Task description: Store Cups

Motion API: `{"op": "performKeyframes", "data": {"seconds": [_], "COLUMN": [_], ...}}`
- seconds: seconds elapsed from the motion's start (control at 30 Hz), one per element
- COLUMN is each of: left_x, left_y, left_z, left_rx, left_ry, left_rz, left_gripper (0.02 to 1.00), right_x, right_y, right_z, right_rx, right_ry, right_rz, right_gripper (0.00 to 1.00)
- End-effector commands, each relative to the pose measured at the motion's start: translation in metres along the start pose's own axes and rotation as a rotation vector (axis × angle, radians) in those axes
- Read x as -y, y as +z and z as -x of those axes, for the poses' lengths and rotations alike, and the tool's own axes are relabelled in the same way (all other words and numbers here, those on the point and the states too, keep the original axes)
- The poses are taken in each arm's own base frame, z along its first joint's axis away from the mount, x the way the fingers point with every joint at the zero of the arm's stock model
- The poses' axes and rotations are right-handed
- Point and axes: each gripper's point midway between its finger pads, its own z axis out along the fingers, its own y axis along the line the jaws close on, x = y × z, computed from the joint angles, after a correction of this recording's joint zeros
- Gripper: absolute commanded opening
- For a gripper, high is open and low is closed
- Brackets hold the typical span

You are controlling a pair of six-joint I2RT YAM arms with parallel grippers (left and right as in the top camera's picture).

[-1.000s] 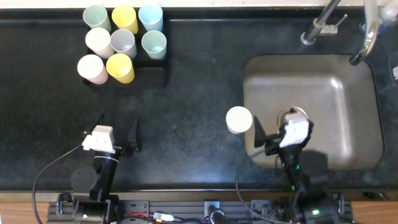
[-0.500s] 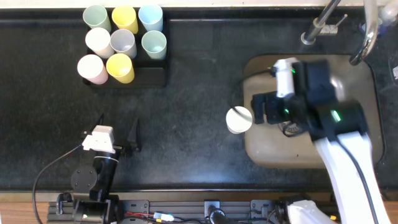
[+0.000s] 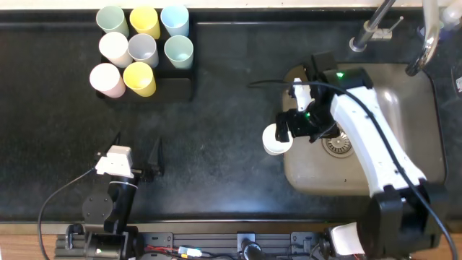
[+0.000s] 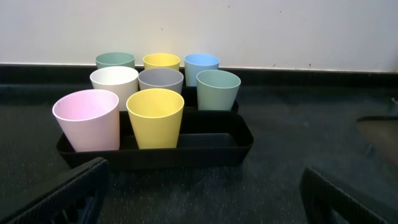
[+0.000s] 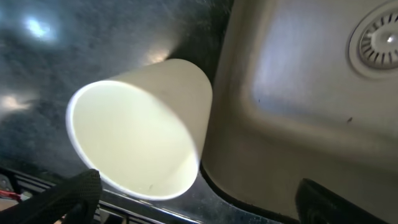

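A white cup (image 3: 275, 140) stands upright on the dark counter, right at the left rim of the sink (image 3: 404, 123). My right gripper (image 3: 290, 128) hovers over it, open. In the right wrist view the white cup (image 5: 140, 134) lies between and beyond the spread fingers, untouched, with the right gripper (image 5: 199, 202) above it. A black tray (image 3: 182, 85) at the back left holds several pastel cups; its front right part is bare. My left gripper (image 3: 137, 153) rests open near the front left, facing the tray (image 4: 186, 152) and its cups, the left gripper (image 4: 205, 199) holding nothing.
The steel sink (image 5: 298, 93) with its drain (image 3: 338, 144) lies right of the cup. A faucet (image 3: 372, 25) stands behind the sink. Dark counter (image 3: 216, 144) stretches between the tray and the cup.
The right arm has swung up from its rest at the front edge, over the sink, and brought its gripper down beside the white cup. The cup and left arm stayed put.
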Motion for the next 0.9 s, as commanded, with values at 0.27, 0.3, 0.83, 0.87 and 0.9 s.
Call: {"op": "performKeyframes", "data": {"seconds": [0.27, 0.3, 0.83, 0.87, 0.9], "left_x": [0.003, 0.003, 0.003, 0.003, 0.003], "left_y": [-0.001, -0.001, -0.001, -0.001, -0.001], "left_z": [0.001, 0.001, 0.001, 0.001, 0.001], "left_rx": [0.006, 0.006, 0.006, 0.006, 0.006], "left_ry": [0.019, 0.019, 0.019, 0.019, 0.019], "left_rz": [-0.017, -0.017, -0.017, -0.017, -0.017], "left_gripper": [1.0, 1.0, 1.0, 1.0, 1.0], "right_x": [0.01, 0.01, -0.013, -0.018, -0.024], "right_y": [0.023, 0.023, 0.039, 0.036, 0.031], "right_z": [0.017, 0.018, 0.032, 0.034, 0.038], "right_rx": [-0.038, -0.033, 0.029, 0.041, 0.058], "right_ry": [0.012, 0.01, -0.06, -0.065, -0.073], "right_rz": [-0.032, -0.032, -0.04, -0.039, -0.037], "right_gripper": [0.625, 0.566, 0.042, 0.045, 0.045]}}
